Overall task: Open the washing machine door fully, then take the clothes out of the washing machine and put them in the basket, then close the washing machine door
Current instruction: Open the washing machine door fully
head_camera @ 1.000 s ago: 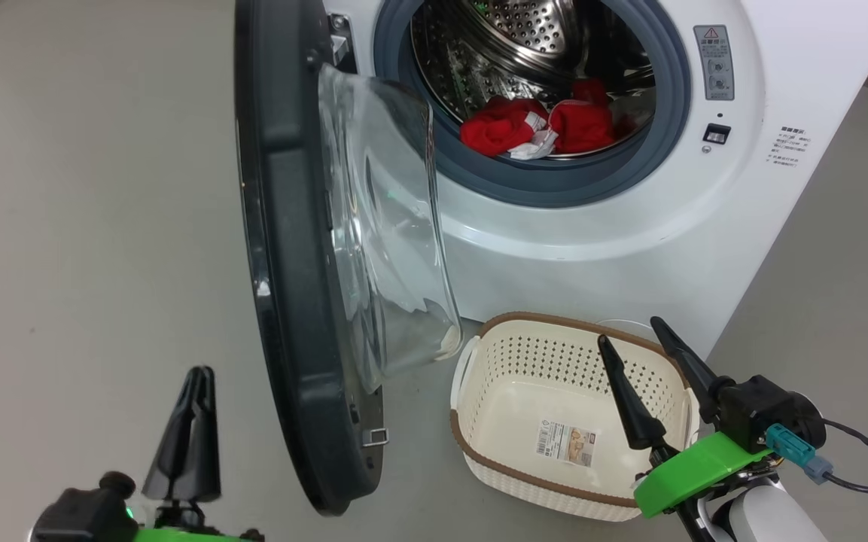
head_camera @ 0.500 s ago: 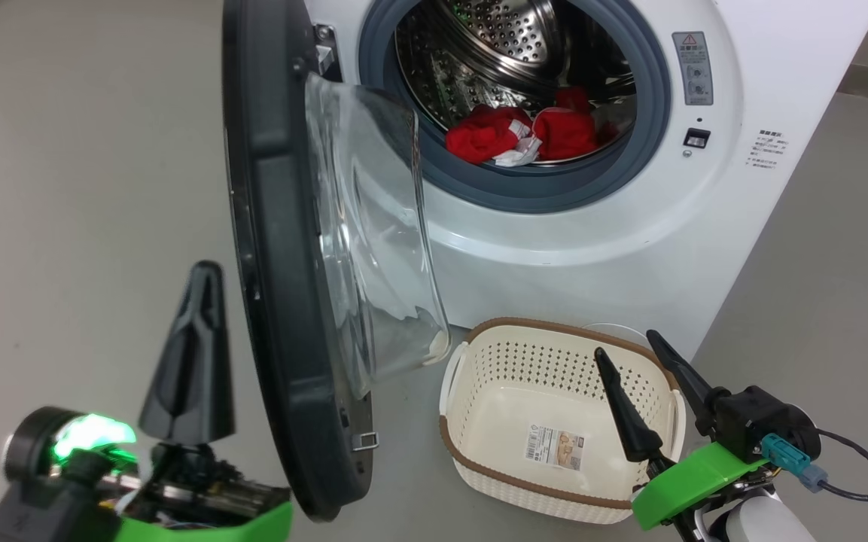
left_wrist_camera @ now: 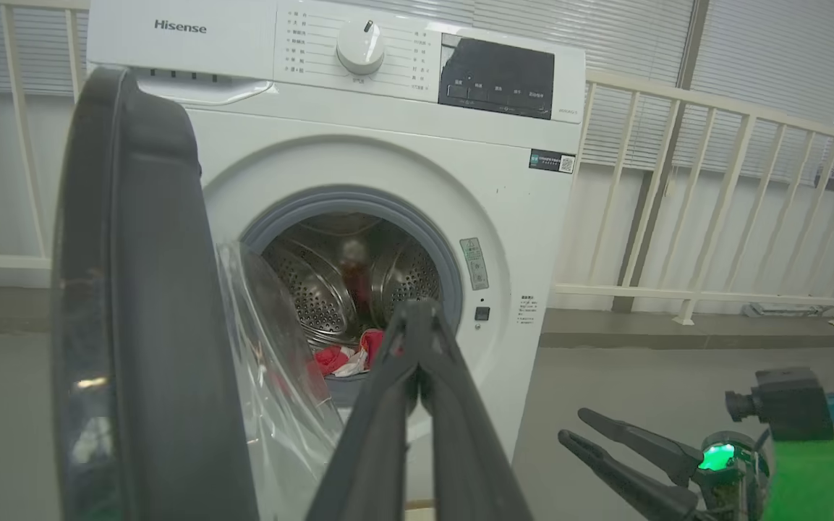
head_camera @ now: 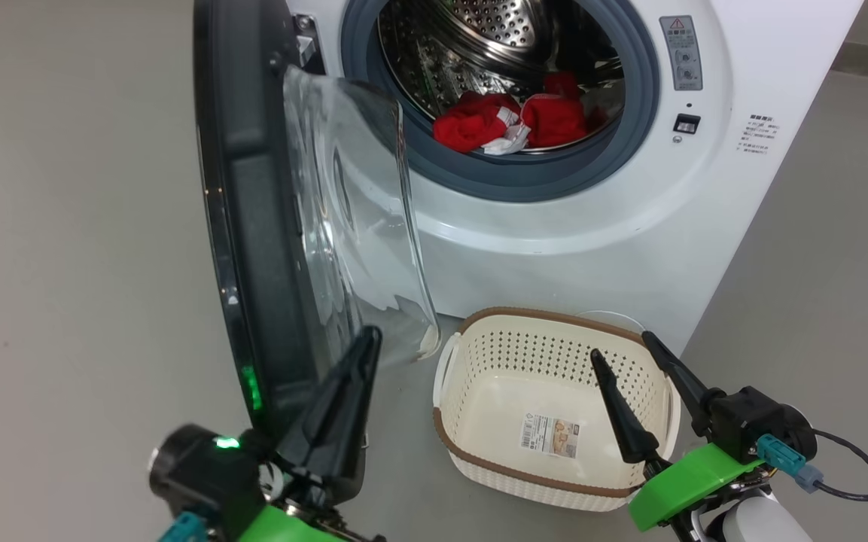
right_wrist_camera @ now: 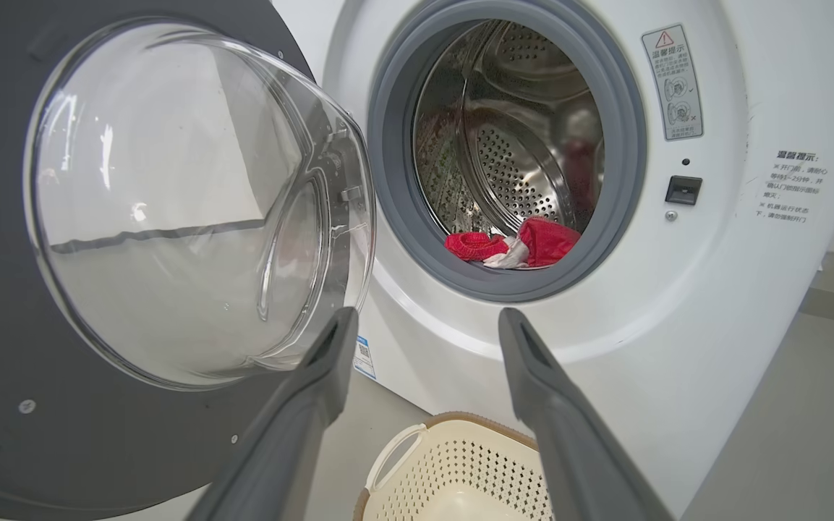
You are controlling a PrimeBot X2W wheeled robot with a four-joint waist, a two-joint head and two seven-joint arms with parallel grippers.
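— Where are the clothes right now?

— In the washing machine. It's a red heap with a bit of white showing, lying low in the steel drum, just behind the grey ring at the front.

— And the door?

— It's swung out on the machine's left side, nearly edge-on from where the head looks. Its glass bowl bulges toward the opening.

— What's in the basket?

— A label sticker on its bottom is all I can see inside. The basket sits on the floor in front of the machine, below the opening and just beside the lower part of the glass bowl.

— What are the arms doing?

— The left gripper has its two fingers pressed together with nothing between them. It's down by the door's lower edge, tips pointing up along the inner face. I can't tell whether it touches the door. The right gripper is spread wide with nothing in it, and it hangs over the basket's right side, fingers aimed toward the machine.
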